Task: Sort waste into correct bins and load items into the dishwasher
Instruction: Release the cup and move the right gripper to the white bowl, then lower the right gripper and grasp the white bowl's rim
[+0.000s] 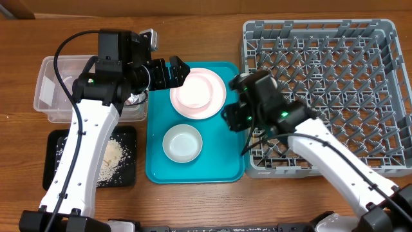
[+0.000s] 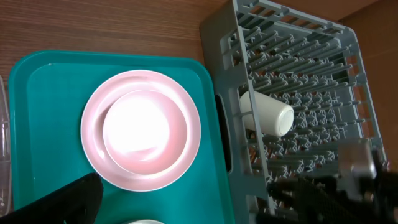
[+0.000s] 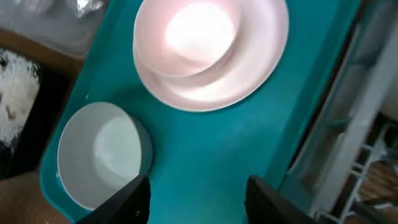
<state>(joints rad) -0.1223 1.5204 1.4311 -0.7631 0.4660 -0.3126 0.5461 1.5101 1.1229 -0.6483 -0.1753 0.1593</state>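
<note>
A pale pink bowl [image 1: 193, 90] sits in a pale pink plate [image 1: 215, 103] at the back of the teal tray. A white bowl [image 1: 182, 143] stands in front of them. My left gripper [image 1: 177, 71] is open and empty just left of the plate; in the left wrist view [image 2: 193, 208] the plate lies beyond its fingers. My right gripper [image 1: 232, 119] is open and empty over the tray's right side, its jaws [image 3: 199, 199] above bare tray beside the white bowl [image 3: 99, 155]. A cream-white cup [image 2: 266, 114] lies in the grey dish rack [image 1: 335, 90].
The teal tray [image 1: 225, 161] lies between the bins and the rack. The clear tub [image 1: 55, 90] stands at the left under my left arm, its contents unclear. The black tray [image 1: 58, 161] in front of it holds pale rice-like crumbs [image 1: 112, 158].
</note>
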